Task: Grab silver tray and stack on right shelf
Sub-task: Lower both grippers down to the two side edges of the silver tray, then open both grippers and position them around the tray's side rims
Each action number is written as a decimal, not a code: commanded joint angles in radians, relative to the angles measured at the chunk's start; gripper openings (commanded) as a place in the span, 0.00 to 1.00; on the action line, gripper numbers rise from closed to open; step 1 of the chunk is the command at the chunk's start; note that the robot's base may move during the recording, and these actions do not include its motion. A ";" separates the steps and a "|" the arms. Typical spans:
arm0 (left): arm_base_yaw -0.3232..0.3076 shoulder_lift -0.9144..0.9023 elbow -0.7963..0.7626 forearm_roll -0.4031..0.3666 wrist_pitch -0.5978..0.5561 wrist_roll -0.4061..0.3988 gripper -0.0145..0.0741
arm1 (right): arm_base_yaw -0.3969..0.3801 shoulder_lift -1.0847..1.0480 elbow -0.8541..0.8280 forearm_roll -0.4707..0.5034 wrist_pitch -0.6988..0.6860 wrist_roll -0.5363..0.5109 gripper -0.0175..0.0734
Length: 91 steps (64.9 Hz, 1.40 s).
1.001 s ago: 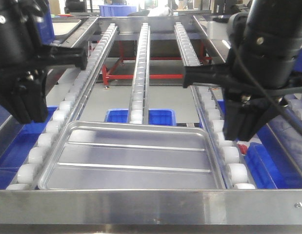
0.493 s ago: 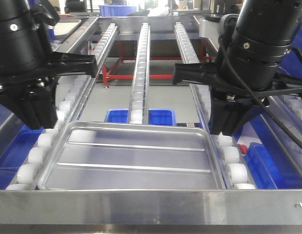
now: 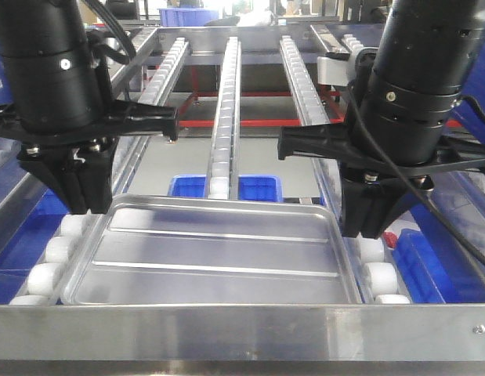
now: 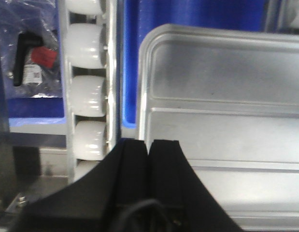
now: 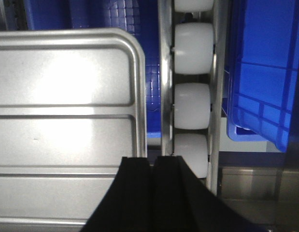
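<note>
Both arms are matte black all over. The left arm [image 3: 54, 70] is a fat round barrel with one small bright screw [image 3: 63, 64] in its side and a flat black bar [image 3: 144, 117] jutting out near its base. The right arm [image 3: 430, 70] is the same build, with thin black cables [image 3: 357, 102] looping down its front. The left gripper [image 4: 149, 145] and right gripper [image 5: 150, 162] each end in two slab-sided black fingers [image 5: 168, 183] that widen toward the wrist.

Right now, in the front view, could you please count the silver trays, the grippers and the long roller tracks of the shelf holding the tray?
Silver tray: 1
Grippers: 2, left gripper and right gripper
Roller tracks: 3, left, centre, right
Total: 6
</note>
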<state>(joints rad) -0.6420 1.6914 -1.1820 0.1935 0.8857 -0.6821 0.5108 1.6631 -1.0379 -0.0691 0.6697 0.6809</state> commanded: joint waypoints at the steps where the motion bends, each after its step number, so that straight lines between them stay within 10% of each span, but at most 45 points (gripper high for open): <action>1: -0.007 -0.031 -0.030 0.038 0.049 -0.015 0.05 | 0.001 -0.027 -0.031 -0.010 -0.016 -0.008 0.26; 91: -0.007 -0.014 -0.030 0.018 0.012 -0.007 0.05 | 0.001 -0.026 -0.031 -0.010 -0.032 -0.008 0.26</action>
<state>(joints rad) -0.6420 1.7214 -1.1820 0.2083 0.8876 -0.6830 0.5108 1.6764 -1.0379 -0.0691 0.6660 0.6790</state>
